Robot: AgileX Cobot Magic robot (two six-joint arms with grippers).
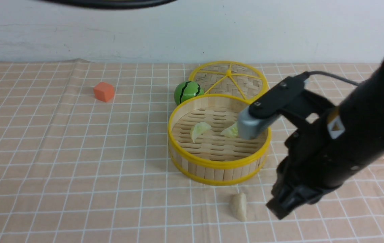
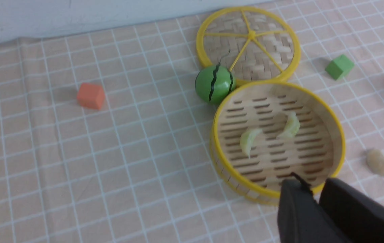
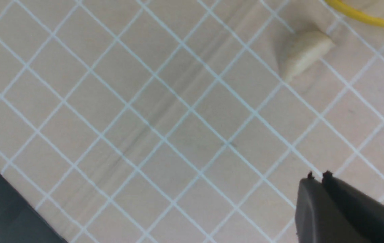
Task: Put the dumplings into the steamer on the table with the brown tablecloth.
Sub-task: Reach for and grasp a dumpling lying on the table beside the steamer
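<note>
2 grn dumplings (image 1: 199, 130) in steamer (image 1: 213, 164)

Green dumplings (image 1: 199, 131) in steamer (image 1: 218, 165); beige dumpling (image 1: 239, 206) outside, on tablecloth (image 1: 77, 152).

The steamer (image 1: 218, 170) has walls and a floor of pale, matt bamboo slats, bound by smooth yellow rims that look like glossy plastic. Inside the steamer, the two green dumplings (image 1: 199, 131) look translucent and waxy, with a soft sheen. The beige dumpling (image 1: 238, 206) just in front of the steamer is opaque, matt and doughy-looking. Under the steamer, the brown tablecloth (image 1: 77, 152) is matt cloth, creased and slightly wrinkled. Behind the steamer, the lid (image 1: 245, 84) is flat woven bamboo strip with smooth yellow spokes. The watermelon ball (image 1: 186, 92) by the steamer's far rim is shiny hard plastic. The right gripper (image 3: 319, 177) looks like matt black plastic.
</note>
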